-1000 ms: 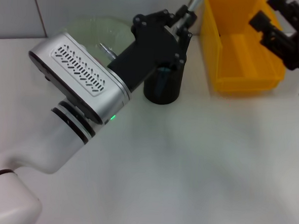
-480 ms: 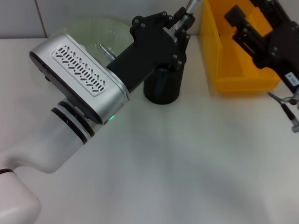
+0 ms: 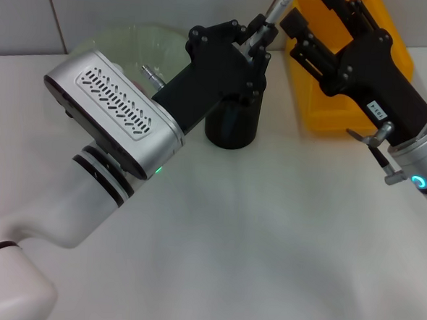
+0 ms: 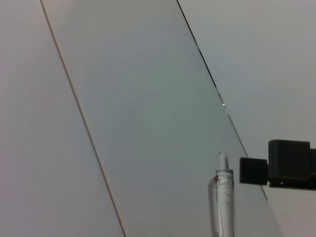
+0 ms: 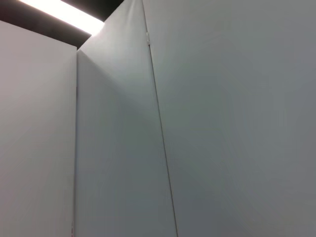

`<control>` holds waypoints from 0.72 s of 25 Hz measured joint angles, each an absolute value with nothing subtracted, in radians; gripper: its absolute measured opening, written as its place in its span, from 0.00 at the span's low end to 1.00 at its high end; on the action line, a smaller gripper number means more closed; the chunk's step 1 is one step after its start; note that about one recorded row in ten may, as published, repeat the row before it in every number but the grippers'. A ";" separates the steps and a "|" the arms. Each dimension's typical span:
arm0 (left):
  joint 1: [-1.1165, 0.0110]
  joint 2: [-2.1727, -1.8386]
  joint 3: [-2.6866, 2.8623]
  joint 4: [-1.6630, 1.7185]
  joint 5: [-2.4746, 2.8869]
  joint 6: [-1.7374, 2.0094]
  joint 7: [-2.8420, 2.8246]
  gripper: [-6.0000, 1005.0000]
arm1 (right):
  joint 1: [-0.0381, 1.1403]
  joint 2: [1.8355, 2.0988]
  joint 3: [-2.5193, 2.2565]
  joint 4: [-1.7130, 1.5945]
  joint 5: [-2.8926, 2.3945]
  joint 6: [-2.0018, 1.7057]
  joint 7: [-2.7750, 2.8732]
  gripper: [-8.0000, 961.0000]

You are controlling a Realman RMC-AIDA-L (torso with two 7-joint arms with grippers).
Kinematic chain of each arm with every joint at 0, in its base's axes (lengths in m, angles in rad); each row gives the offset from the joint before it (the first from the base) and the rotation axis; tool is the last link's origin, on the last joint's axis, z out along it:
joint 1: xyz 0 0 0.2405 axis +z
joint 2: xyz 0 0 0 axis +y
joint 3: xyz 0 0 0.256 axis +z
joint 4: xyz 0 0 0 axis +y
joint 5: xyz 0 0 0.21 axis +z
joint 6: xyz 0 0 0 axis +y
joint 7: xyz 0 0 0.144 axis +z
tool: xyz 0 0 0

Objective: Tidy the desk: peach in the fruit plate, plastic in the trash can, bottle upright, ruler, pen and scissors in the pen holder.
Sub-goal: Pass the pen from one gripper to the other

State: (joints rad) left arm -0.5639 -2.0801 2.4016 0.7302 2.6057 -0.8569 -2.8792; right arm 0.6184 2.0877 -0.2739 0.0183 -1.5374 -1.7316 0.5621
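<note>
My left gripper is shut on a clear pen that points up and away, just above the black pen holder. The same pen also shows in the left wrist view. My right gripper hangs open and empty in front of the yellow trash can, close to the right of the pen; its black finger shows in the left wrist view. Behind my left arm lies the pale green fruit plate. Peach, plastic, bottle, ruler and scissors are out of view.
My left arm's large white and silver forearm covers the left half of the white table. The right wrist view shows grey wall panels, a bright light and dark ceiling.
My right arm has swung left across the yellow trash can, ending close to the pen. The left gripper and pen have barely moved.
</note>
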 joint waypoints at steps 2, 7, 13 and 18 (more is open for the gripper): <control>-0.564 -2.080 2.402 0.729 2.606 -0.856 -2.879 0.19 | 0.623 2.088 -0.270 0.033 -1.537 -1.734 0.537 0.84; -0.565 -2.080 2.404 0.726 2.606 -0.856 -2.879 0.19 | 0.635 2.088 -0.264 0.046 -1.537 -1.729 0.512 0.84; -0.563 -2.080 2.409 0.725 2.606 -0.856 -2.879 0.19 | 0.642 2.089 -0.260 0.050 -1.538 -1.714 0.490 0.84; -0.564 -2.080 2.415 0.726 2.606 -0.856 -2.879 0.20 | 0.646 2.089 -0.249 0.051 -1.538 -1.695 0.486 0.81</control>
